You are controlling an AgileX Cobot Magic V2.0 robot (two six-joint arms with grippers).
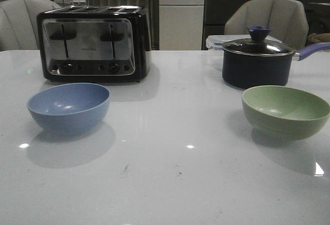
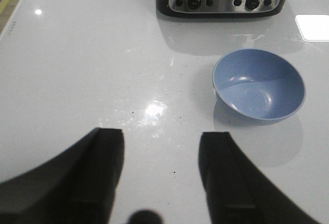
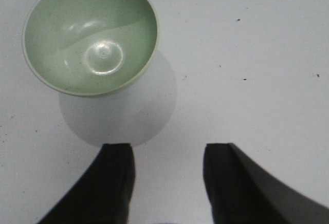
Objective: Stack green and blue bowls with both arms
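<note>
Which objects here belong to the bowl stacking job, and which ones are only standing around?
Belong to the job:
blue bowl
green bowl
left hand, open
right hand, open

Only standing around:
toaster
lidded saucepan
plastic container

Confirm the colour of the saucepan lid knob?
Blue, on the saucepan lid knob; front view shows it best.

blue bowl (image 1: 68, 106) left, before toaster (image 1: 93, 43) | green bowl (image 1: 285, 111) right, before saucepan (image 1: 258, 62)
</note>
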